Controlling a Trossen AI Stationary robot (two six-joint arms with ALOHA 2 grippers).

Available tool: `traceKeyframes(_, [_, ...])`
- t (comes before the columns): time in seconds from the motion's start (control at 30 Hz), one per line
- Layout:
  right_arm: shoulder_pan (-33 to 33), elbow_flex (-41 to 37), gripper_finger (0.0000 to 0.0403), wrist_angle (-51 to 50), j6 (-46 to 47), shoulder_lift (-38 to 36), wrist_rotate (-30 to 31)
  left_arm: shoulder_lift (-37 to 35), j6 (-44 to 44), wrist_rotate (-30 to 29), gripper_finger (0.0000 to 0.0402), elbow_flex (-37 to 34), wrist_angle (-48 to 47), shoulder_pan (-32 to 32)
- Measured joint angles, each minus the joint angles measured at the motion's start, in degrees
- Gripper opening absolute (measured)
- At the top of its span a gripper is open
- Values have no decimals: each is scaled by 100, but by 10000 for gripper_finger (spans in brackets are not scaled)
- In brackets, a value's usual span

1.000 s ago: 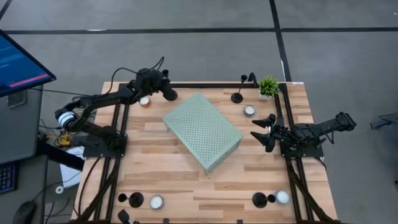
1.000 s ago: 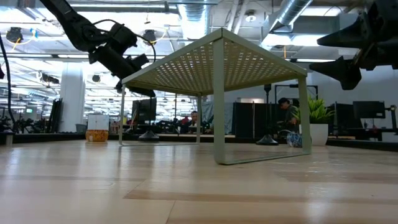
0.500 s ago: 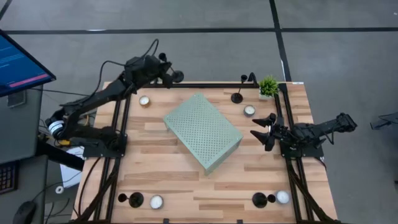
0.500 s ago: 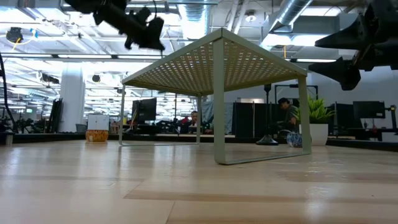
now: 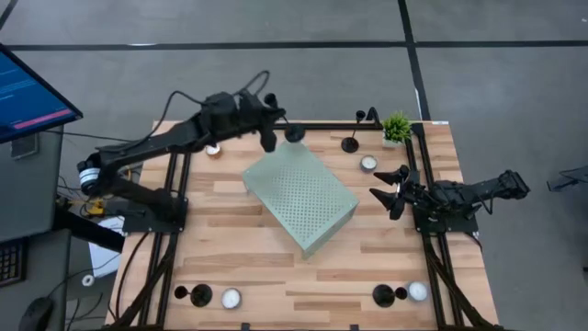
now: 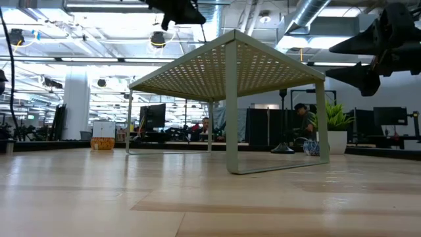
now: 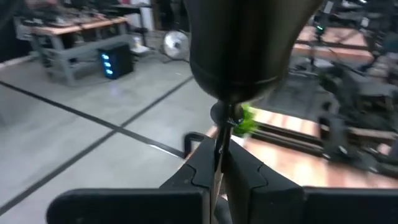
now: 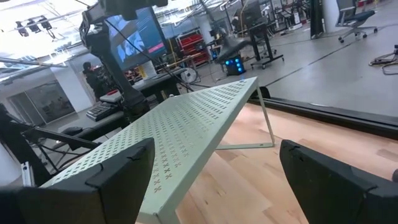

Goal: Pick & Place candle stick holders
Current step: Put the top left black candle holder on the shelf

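My left gripper (image 5: 273,136) is shut on a black candle stick holder (image 5: 294,134) high over the far corner of the green perforated stand (image 5: 299,194). It also shows at the top of the low view (image 6: 179,9). In the left wrist view the holder's cup looms just above my fingers (image 7: 219,165). Another holder (image 5: 350,143) stands on its base at the far right, and two more stand at the near left (image 5: 200,295) and near right (image 5: 383,295). My right gripper (image 5: 390,188) is open and empty to the right of the stand. My left gripper pinches the holder's thin stem (image 7: 219,146) between its two fingers, just below the cup. The fingers reach roughly level toward the table's right. The holder is roughly upright, somewhat tilted, with its base down, lifted clear of table and stand.
Tealight candles sit at the far left (image 5: 213,149), far right (image 5: 368,164), near left (image 5: 230,297) and near right (image 5: 418,291). A small green plant (image 5: 397,127) stands at the far right corner. Black frame rails (image 5: 179,193) run along the table's sides.
My left gripper has risen from beside the far-left tealight, swung out over the far edge and then gone toward the table's right, carrying the holder up to the stand's far corner. My right gripper has kept still.
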Motion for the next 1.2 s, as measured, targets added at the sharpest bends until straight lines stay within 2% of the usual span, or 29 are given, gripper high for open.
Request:
traceKeyframes(0.27, [0,0,336,2,13,0,-1,97,-280,-404,13,10,-368,-566])
traceKeyframes(0.43, [2,0,336,2,13,-1,-1,95,-280,-529,13,10,-528,-602])
traceKeyframes(0.57, [2,0,336,2,13,0,-1,130,-294,-891,13,12,-953,-600])
traceKeyframes(1.2, [2,0,336,1,9,-1,-1,414,-254,-880,14,30,-686,-574])
